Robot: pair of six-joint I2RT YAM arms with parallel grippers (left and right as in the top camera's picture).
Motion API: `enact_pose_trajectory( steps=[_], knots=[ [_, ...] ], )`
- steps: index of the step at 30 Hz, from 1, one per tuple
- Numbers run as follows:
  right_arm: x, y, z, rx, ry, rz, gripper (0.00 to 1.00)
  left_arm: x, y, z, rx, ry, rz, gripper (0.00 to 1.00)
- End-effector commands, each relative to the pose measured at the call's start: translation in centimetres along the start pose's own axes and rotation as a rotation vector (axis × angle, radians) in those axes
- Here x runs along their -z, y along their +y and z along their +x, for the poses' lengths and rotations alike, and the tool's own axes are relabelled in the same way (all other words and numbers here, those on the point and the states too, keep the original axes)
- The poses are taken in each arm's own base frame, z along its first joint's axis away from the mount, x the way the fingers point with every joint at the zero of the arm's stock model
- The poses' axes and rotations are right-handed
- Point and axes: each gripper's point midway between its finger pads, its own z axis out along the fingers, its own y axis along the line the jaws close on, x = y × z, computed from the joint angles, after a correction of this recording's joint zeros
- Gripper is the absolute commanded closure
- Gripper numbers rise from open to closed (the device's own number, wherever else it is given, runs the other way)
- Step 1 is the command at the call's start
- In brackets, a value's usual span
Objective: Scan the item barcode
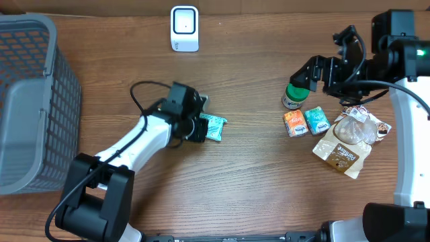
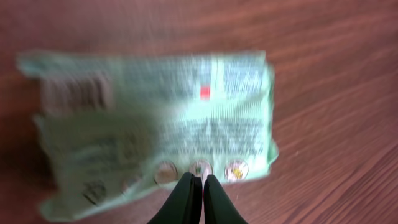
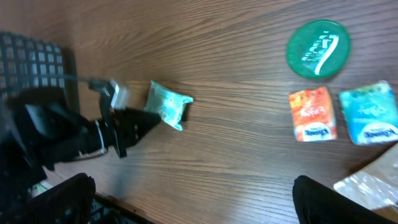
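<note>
A teal packet (image 1: 215, 126) lies low over the wooden table left of centre. My left gripper (image 1: 201, 129) is shut with its tips on the packet's near edge. In the left wrist view the packet (image 2: 155, 118) shows blurred, its printed back up, with a barcode at its left end. The shut gripper (image 2: 203, 179) meets its bottom seam. The right wrist view shows the same packet (image 3: 168, 104) at the left gripper (image 3: 146, 121). A white scanner (image 1: 185, 28) stands at the back. My right gripper (image 1: 307, 75) hovers open and holds nothing (image 3: 199, 205).
A grey mesh basket (image 1: 33, 101) fills the left side. Below the right gripper stand a green-lidded jar (image 1: 293, 95), an orange packet (image 1: 294, 123), a blue packet (image 1: 316, 120) and a clear bag of snacks (image 1: 346, 144).
</note>
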Motion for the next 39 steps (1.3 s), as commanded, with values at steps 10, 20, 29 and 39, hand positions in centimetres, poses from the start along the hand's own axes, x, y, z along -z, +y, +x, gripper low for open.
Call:
enact_pose_trajectory(
  steps=[10,20,29,39],
  knots=[
    [-8.0,0.6,0.9,-0.107,0.053,-0.045,0.00,7.3,3.6,-4.6,0.206,0.001,-0.065,0.96],
    [-13.7,0.6,1.1,-0.097,0.021,-0.084,0.04,9.3,8.8,-3.9,0.365,-0.008,-0.108,0.96],
    [-20.0,1.3,3.7,-0.184,0.129,-0.084,0.06,9.3,9.8,-3.6,0.369,-0.008,-0.161,0.81],
    [-26.5,4.1,7.0,-0.181,0.238,-0.080,0.20,9.1,10.2,-3.3,0.373,0.000,-0.178,0.64]
  ],
)
